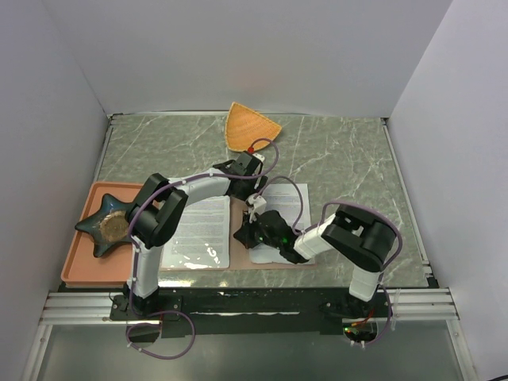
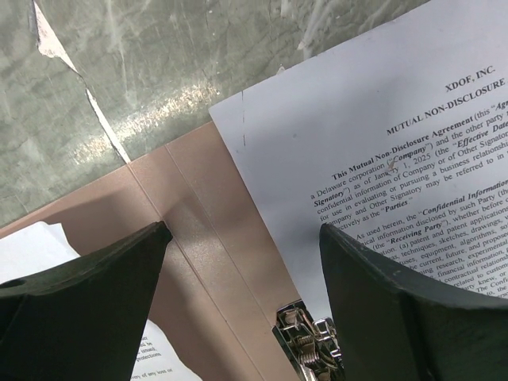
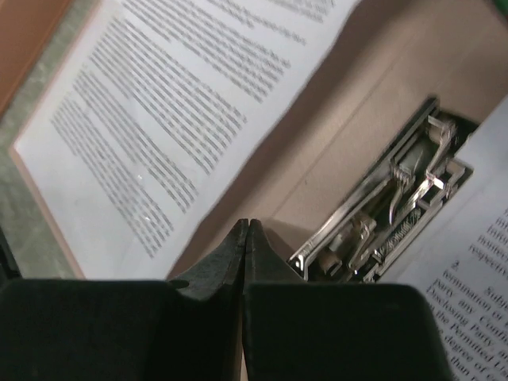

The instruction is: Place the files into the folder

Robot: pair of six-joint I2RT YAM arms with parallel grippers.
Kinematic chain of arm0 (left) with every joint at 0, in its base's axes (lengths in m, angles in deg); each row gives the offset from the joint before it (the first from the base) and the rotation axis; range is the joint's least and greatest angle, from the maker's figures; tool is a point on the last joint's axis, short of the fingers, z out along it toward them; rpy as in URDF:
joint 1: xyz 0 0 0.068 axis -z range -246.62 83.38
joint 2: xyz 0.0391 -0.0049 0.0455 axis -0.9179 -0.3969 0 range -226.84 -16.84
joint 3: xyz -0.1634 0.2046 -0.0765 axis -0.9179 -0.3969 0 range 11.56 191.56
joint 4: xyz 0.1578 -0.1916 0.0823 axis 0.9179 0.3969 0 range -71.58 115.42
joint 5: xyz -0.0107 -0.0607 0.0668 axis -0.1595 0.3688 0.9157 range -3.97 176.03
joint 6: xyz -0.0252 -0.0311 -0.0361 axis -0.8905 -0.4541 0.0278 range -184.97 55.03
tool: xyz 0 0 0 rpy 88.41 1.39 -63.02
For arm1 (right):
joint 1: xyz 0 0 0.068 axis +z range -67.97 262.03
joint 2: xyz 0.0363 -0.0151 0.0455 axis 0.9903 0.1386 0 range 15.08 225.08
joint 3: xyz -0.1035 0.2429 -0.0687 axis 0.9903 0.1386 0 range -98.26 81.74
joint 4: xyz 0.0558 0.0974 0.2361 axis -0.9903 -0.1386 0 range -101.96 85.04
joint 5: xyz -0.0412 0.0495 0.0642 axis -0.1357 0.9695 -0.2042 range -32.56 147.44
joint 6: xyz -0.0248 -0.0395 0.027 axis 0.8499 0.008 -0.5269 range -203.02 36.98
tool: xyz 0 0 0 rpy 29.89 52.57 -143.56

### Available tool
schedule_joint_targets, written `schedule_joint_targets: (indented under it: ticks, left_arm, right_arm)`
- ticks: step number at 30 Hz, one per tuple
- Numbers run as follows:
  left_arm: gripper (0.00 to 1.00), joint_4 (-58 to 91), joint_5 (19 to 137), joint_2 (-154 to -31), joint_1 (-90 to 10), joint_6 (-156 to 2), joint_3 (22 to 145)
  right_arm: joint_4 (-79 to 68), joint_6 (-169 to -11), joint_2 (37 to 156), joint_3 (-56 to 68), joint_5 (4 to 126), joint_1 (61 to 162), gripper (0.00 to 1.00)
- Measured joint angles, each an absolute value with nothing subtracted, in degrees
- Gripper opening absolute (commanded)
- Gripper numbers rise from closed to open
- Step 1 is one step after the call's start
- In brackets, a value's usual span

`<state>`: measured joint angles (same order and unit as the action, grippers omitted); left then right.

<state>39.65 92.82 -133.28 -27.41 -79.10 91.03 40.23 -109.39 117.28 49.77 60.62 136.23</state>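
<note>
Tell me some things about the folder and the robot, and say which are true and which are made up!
1. The folder lies open. True.
2. The right jaws are wide open. False: they are shut.
3. A metal clip sits inside the folder. True.
4. The star dish sits on a paper. False: it sits on the tray.
5. The left jaws are open. True.
</note>
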Motion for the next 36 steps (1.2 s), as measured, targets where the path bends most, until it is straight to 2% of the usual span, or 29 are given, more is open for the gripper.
schedule_joint_targets:
  ticks: [14,19,27,36]
  left_arm:
    - [0.83,37.7,93.1,-132.9,-27.4,-79.0,89.9]
    - [0.83,37.7,93.1,-132.9,-27.4,-79.0,89.9]
    - [0.82,37.5,93.1,-132.8,-27.4,-78.9,89.8]
    - [0.82,37.5,93.1,-132.8,-27.4,-78.7,89.8]
  right_arm:
    - [44.7,-110.2,118.3,51.0,72.2,132.2,0.0]
    - [40.0,-108.6,113.4,51.0,76.8,132.4,0.0]
    - [33.8,-102.6,97.9,49.0,75.9,132.1,0.0]
    - [32.9,-99.4,101.1,48.7,72.0,128.5,0.0]
